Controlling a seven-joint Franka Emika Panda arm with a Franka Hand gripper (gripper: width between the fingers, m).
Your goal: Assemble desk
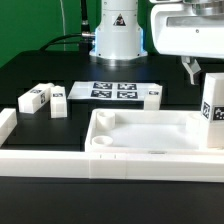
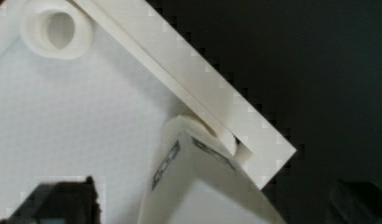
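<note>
desk top (image 1: 150, 135) sits low on the black surface (image 1: 60, 60), close to the camera in the exterior view, rim up, tray hollow bare; one leg (image 1: 212, 108) stands upright at its corner on the exterior view's right, tag facing out; wrist view shows that same leg (image 2: 202, 165) tucked against the rim corner, can't tell if it's fully seated; another round socket (image 2: 55, 30) further along the rim is unfilled; two loose legs (image 1: 35, 97) lie near each other well to the exterior view's left, another leg (image 1: 150, 93) lies just beside the marker board (image 1: 112, 90); white rails (image 1: 40, 160) border the front and left; pincer (image 2: 206, 203) hangs over the standing leg, fingers (image 2: 55, 200) spread wide and clear of it, holding nothing; handling guess: hard smooth plastic, light, stiff, a bit slippery; legs best pinched across two flat faces near mid-length, off the tag if possible; top is too wide to pinch across, only its rim offers a hold, and being light it may skate when a leg is twisted in
</note>
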